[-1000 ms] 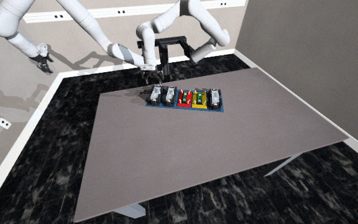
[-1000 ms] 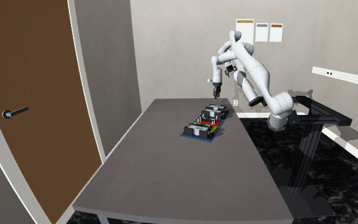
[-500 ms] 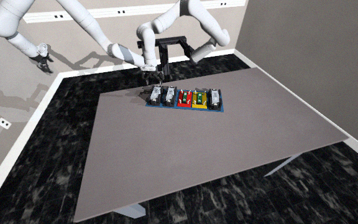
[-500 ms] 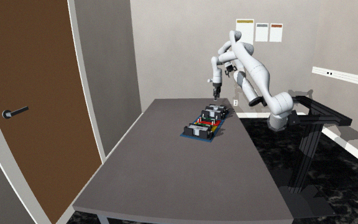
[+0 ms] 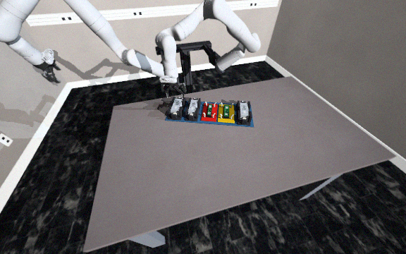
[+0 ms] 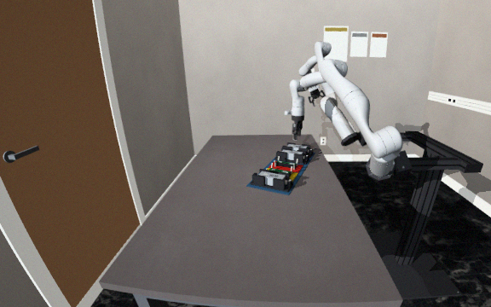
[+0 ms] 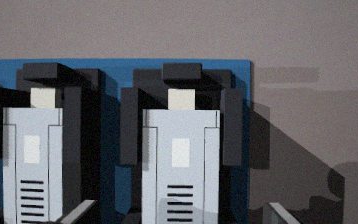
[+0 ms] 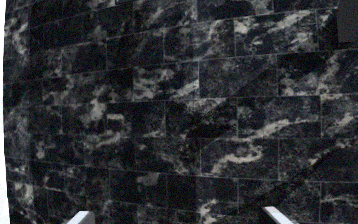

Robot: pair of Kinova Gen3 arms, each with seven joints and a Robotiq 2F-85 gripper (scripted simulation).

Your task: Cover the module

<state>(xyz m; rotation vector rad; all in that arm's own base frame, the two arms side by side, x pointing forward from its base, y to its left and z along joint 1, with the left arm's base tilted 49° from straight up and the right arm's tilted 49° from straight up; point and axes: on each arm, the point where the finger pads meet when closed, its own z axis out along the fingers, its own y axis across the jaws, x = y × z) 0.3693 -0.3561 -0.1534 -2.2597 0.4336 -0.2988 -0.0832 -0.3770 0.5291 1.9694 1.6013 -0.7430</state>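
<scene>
Three pale grey covers sit in black holders on a blue board (image 5: 210, 123) (image 7: 145, 64): an end cover (image 5: 177, 104) (image 7: 180, 172), a second cover (image 5: 193, 106) (image 7: 32, 172) that looks narrower in the left wrist view, and a third cover (image 5: 244, 110) (image 6: 272, 175) at the other end. The yellow plate (image 5: 225, 121) (image 6: 293, 176) bears a green module (image 5: 226, 111), uncovered. My left gripper (image 5: 175, 95) (image 6: 296, 137) (image 7: 182, 210) is open, pointing down above the end cover, with its fingertips apart on either side of it in the wrist view. My right gripper (image 5: 57, 75) (image 8: 177, 214) is open and empty, away from the table.
A red plate (image 5: 208, 119) with another green module (image 5: 209, 111) lies between the second holder and the yellow plate. White posts stand at the corners of both plates. The table (image 5: 224, 159) (image 6: 211, 239) extends around the board. The right wrist view shows dark floor (image 8: 180, 115).
</scene>
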